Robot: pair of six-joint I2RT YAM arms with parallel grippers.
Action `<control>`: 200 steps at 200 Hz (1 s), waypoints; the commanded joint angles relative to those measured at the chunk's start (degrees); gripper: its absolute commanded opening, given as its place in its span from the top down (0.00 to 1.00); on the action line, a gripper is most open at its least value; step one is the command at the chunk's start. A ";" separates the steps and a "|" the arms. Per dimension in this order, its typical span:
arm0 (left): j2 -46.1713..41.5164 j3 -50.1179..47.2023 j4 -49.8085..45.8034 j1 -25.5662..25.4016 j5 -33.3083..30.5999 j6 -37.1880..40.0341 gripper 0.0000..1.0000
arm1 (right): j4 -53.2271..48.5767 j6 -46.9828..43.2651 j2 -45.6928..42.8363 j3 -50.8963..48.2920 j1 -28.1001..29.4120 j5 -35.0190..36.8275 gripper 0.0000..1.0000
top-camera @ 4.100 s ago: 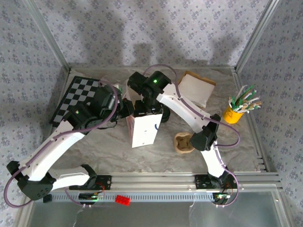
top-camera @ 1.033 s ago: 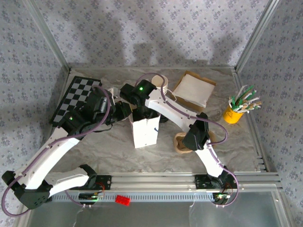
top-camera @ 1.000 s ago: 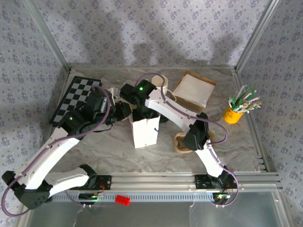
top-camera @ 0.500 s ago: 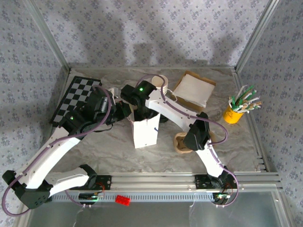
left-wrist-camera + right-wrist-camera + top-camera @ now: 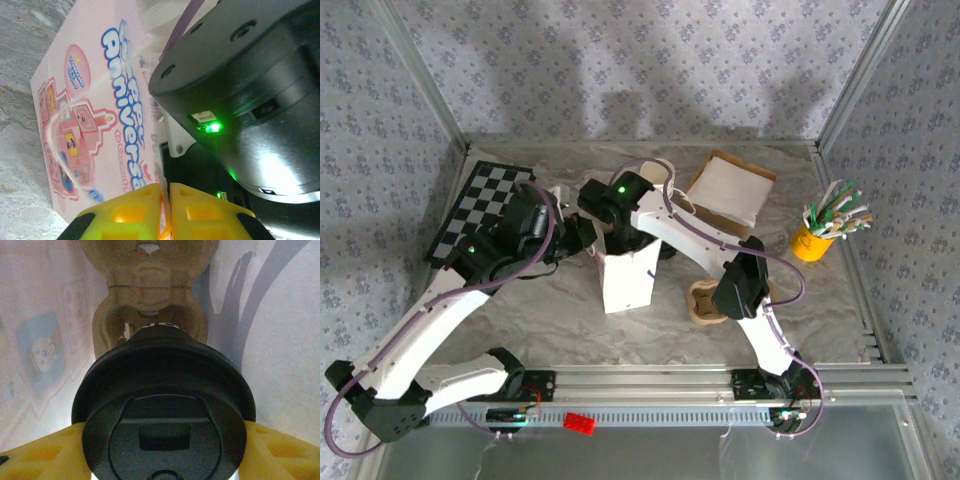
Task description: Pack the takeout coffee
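Note:
A white paper bag (image 5: 628, 278) with pink print stands mid-table. My left gripper (image 5: 590, 243) is shut on its left rim; in the left wrist view the yellow fingers (image 5: 135, 212) pinch the printed bag wall (image 5: 85, 125). The right arm's wrist (image 5: 620, 198) hangs over the bag mouth, reaching inside. In the right wrist view the coffee cup's black lid (image 5: 164, 415) sits between the yellow fingers of my right gripper (image 5: 162, 452), shut on the cup, inside the bag. Below it lies a brown cardboard cup holder (image 5: 149, 290) on the bag's bottom.
A second cardboard cup holder (image 5: 705, 302) lies right of the bag. A flat bag (image 5: 730, 188) rests at the back, a yellow cup of utensils (image 5: 812, 240) at the right, and a checkered board (image 5: 480, 205) at the left.
Over four seconds the right wrist came down lower over the bag mouth. In the last second the right wrist shifted only slightly to the right.

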 commanded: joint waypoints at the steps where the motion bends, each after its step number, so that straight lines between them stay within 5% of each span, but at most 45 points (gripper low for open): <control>1: -0.22 0.30 0.21 0.40 1.36 0.55 0.88 | 0.89 -0.90 1.43 -2.26 -0.29 -2.65 0.39; 200: 0.83 0.37 0.98 0.40 1.85 0.72 0.87 | 1.47 -0.45 2.16 1.24 -0.17 -2.75 0.40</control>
